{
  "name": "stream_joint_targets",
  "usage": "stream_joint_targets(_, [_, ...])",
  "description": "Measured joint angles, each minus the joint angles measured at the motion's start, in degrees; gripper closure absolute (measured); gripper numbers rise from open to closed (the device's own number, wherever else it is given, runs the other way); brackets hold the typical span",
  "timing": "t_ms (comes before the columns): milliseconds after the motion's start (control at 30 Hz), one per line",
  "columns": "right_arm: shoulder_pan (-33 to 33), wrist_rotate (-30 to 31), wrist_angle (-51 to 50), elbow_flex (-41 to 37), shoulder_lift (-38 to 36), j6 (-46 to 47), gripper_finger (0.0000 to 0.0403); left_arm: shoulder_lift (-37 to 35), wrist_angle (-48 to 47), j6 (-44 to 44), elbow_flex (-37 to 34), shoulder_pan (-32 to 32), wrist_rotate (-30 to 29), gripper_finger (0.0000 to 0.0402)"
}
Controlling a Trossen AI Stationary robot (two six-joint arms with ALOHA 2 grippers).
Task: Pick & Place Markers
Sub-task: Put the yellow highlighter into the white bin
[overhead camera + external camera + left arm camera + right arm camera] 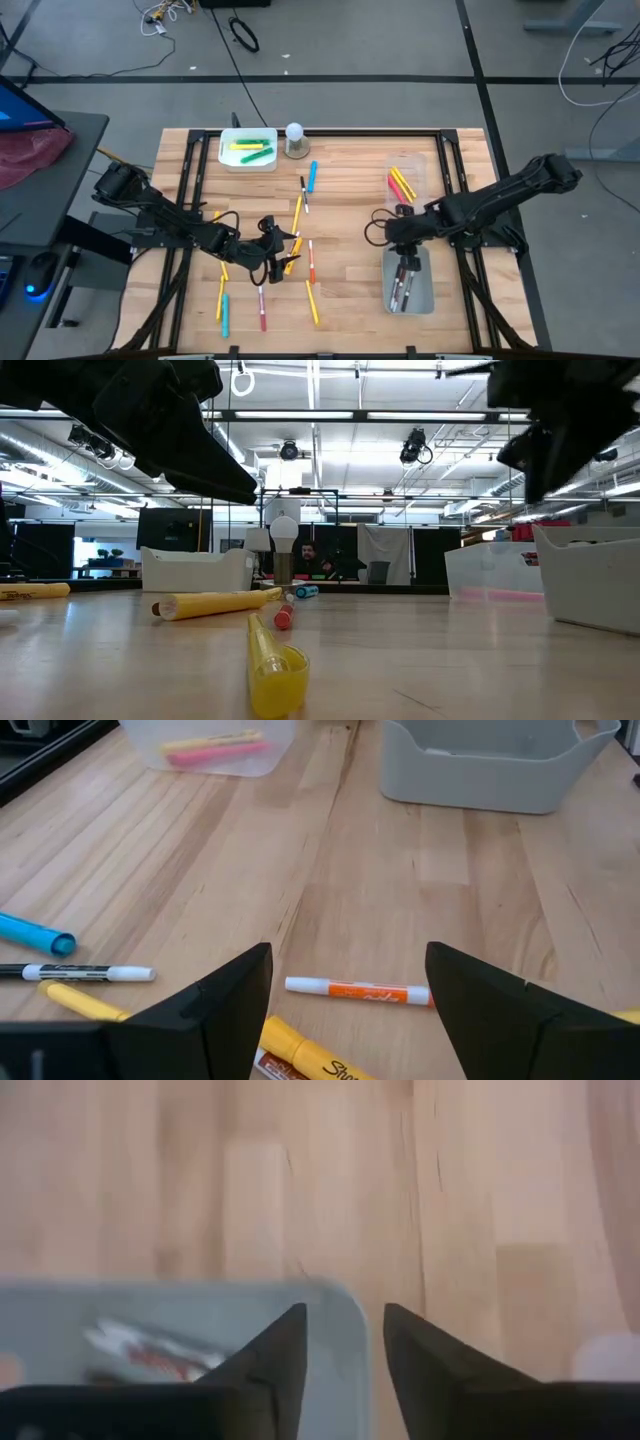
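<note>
While the right gripper (343, 1345) hangs over the far edge of the grey rectangular plastic bin (410, 290), its fingers stand parted with nothing between them — a release step, by the look of it. White markers with dark caps (140, 1345) lie in the bin just off the fingertips. The left gripper (348, 982) hovers low over the wooden table (470, 900), fingers spread wide and empty; a white-and-orange marker (357, 990) lies crosswise between their tips, a yellow marker (300, 1055) beside it. Next move likely — left fingers drop and pinch the orange one squarely, clear of the yellow neighbour. Many loose markers remain.
</note>
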Motion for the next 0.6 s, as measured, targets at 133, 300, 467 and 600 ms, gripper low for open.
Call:
stream_joint_targets(133, [0.01, 2.14, 12.96, 0.0, -0.65, 0.03, 0.026, 0.0, 0.02, 0.0, 0.0, 0.0, 0.0, 0.0133])
stream_joint_targets(300, [0.07, 4.26, 42.61, -3.68, 1.34, -9.71, 0.0265, 0.0, -0.04, -1.06, 0.0, 0.0, -0.02, 0.0133])
stream_joint_targets(467, [0.26, 4.14, 74.77, -11.14, 7.86, -18.05, 0.0261, 0.0, -2.05, -4.58, 0.07, -0.21, 0.02, 0.0133])
stream_joint_targets(600, [0.24, 5.63, 85.33, -12.17, 15.13, -20.05, 0.0239, 0.0, -5.67, -9.05, 0.04, -0.84, 2.11, 0.0133])
